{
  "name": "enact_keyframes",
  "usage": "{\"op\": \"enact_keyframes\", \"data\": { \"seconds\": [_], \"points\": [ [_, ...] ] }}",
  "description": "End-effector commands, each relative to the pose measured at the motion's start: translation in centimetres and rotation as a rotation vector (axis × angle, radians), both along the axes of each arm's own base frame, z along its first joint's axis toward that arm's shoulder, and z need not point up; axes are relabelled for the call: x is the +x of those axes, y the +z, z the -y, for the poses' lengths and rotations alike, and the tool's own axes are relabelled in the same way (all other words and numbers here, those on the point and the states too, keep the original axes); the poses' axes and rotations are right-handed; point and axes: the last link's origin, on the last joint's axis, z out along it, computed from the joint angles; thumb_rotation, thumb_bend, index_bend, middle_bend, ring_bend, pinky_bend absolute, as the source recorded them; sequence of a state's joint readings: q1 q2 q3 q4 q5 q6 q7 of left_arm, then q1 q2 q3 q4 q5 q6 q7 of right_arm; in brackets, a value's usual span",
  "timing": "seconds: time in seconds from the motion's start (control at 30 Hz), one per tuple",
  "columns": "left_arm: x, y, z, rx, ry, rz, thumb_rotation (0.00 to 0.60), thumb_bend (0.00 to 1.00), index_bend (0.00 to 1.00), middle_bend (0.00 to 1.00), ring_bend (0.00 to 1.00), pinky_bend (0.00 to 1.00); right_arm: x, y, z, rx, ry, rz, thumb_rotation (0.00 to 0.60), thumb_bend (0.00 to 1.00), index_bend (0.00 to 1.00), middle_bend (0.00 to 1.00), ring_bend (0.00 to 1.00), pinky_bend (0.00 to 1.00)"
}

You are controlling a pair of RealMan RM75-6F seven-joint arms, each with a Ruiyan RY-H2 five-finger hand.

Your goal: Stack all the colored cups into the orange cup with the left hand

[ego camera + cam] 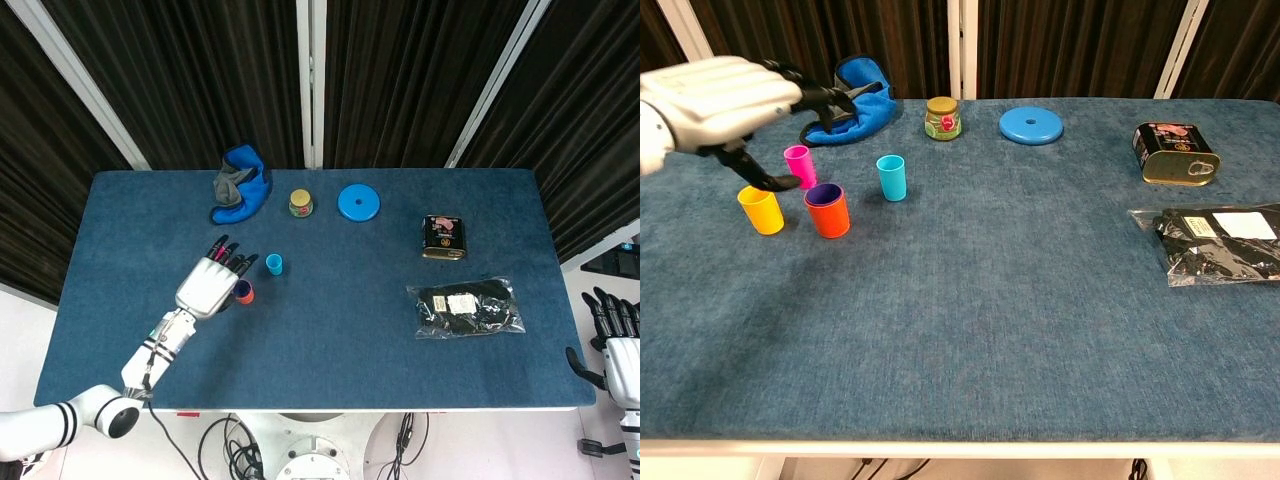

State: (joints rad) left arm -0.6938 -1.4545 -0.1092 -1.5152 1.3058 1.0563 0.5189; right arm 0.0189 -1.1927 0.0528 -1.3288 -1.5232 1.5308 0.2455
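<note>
The left hand hovers above the near-left part of the blue counter, fingers spread and holding nothing, the thumb pointing down toward the cups. In the head view the same hand lies over part of the cup group.

Just below it, the orange cup stands upright with the purple cup nested inside, only the purple rim showing. The yellow cup stands just to the left of it, apart. The pink cup stands behind the two, near the thumb tip. The light blue cup stands alone to the right of the orange one.

The right hand hangs off the counter's right edge, fingers straight and holding nothing.

Along the far edge sit a blue cloth, a small jar and a blue disc. A dark tin rests at far right, with a black packet in clear wrap nearer.
</note>
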Motion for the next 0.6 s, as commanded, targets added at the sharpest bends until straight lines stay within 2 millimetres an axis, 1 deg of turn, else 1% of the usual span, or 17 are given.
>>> {"op": "enact_keyframes", "data": {
  "seconds": [0.03,0.13,0.23,0.47,0.6],
  "points": [
    [-1.7,1.2,0.2,0.025,0.076,-0.007,0.600,0.27,0.12,0.24,0.08,0.06,0.0,0.0,0.0,0.001,0.001,-0.001,0.600,0.28,0.00,0.00,0.00,0.00],
    [-3.5,1.6,0.3,0.013,0.164,0.004,0.600,0.26,0.12,0.24,0.08,0.06,0.0,0.0,0.1,0.002,0.002,-0.001,0.600,0.28,0.00,0.00,0.00,0.00],
    [-4.7,1.5,0.5,-0.001,0.210,0.007,0.600,0.26,0.13,0.25,0.08,0.06,0.0,0.1,0.1,-0.002,0.007,0.000,0.600,0.28,0.00,0.00,0.00,0.00],
    [-5.8,0.9,0.3,-0.015,0.242,0.009,0.600,0.26,0.19,0.27,0.08,0.06,0.3,0.5,0.1,-0.014,0.013,-0.007,0.600,0.28,0.00,0.00,0.00,0.00],
    [-6.2,0.4,0.0,-0.016,0.250,0.017,0.600,0.26,0.21,0.27,0.08,0.06,0.4,0.4,0.2,-0.009,0.009,-0.010,0.600,0.28,0.00,0.00,0.00,0.00]
  ]
}}
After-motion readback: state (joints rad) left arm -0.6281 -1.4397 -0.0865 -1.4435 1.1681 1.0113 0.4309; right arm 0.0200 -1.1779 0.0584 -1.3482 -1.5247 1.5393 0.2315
